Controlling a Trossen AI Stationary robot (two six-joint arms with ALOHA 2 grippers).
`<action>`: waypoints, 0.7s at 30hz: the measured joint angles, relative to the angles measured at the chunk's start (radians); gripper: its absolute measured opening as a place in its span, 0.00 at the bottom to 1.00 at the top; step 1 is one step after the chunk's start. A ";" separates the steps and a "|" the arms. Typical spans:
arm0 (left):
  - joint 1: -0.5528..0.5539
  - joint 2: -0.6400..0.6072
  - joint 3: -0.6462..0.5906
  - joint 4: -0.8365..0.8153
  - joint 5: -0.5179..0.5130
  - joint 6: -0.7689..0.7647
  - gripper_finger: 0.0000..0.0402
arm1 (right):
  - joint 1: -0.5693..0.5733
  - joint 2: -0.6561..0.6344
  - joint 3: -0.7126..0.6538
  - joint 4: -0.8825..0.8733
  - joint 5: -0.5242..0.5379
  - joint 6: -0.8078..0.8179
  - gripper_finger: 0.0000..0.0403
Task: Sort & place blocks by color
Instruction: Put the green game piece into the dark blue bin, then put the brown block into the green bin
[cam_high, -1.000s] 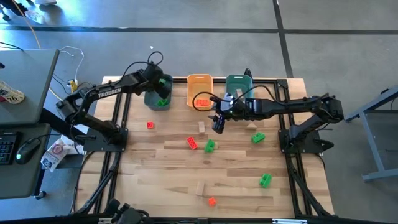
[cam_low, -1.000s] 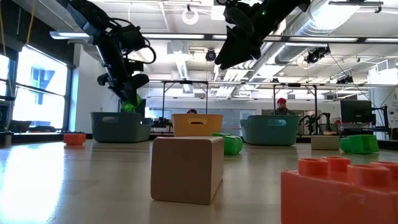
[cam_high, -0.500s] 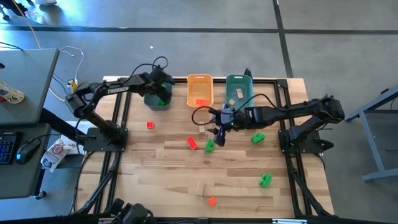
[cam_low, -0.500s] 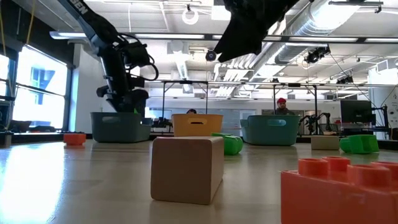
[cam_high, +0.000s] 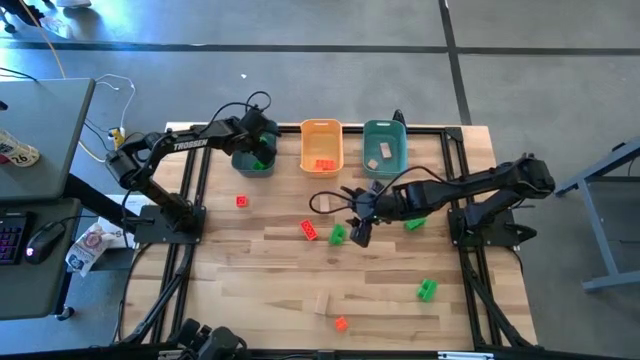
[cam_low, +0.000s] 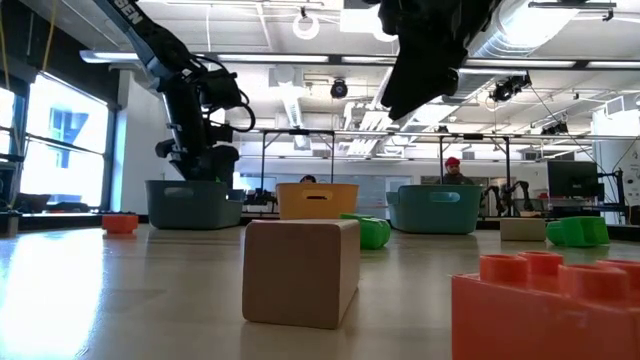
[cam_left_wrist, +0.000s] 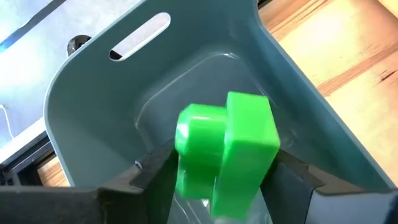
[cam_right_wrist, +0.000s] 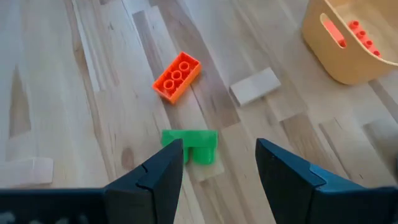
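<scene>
Two spread right fingers (cam_right_wrist: 160, 176), holding nothing, hang above green block (cam_right_wrist: 189, 145) mid-frame in right wrist view, long axis crossing the gap, red block (cam_right_wrist: 176, 76) just beyond. Left gripper (cam_left_wrist: 221, 180) opening on another green block (cam_left_wrist: 227, 146) over teal bin (cam_left_wrist: 93, 93).

Only readable text: "TROSSEN" in white letters on the left arm (cam_high: 190, 143) link, high view. Low view shows a few of the same white letters on that arm at the top edge, cut off, can't read them. Sticker on the item at the left desk edge has print, too small to read. Nothing legible on bins or blocks.
</scene>
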 joint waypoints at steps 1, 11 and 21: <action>0.000 0.000 0.000 0.000 0.000 0.000 0.48 | 0.003 0.000 0.000 -0.002 0.000 0.000 0.47; 0.000 0.000 0.000 0.001 0.006 0.016 0.58 | 0.006 0.000 0.000 -0.046 -0.046 0.063 0.47; -0.002 -0.001 0.077 -0.080 0.125 0.026 0.59 | 0.025 0.000 0.000 -0.085 -0.050 0.085 0.47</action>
